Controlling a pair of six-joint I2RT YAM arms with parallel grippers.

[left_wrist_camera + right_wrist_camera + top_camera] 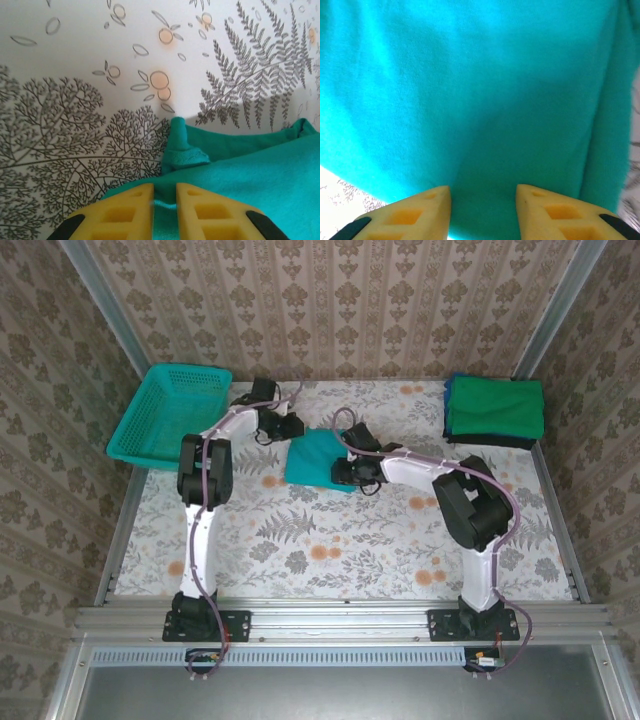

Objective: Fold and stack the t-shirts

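Observation:
A teal t-shirt (316, 456) lies folded into a rough rectangle in the middle of the table. My left gripper (296, 429) is at its far left corner. In the left wrist view the yellow fingers (134, 200) stand close together, with a small gap between them, over the teal t-shirt (260, 170), and a small bunch of cloth sticking up ahead. My right gripper (341, 474) is at the shirt's near right edge. In the right wrist view its jaws stand apart over the smooth teal t-shirt (470, 90). Other folded t-shirts (494, 408), green on top, are stacked at the back right.
A teal plastic mesh basket (172, 412) stands at the back left, close behind the left arm. The fern-print table (330, 540) has free room along its near half. Patterned walls close in the back and both sides.

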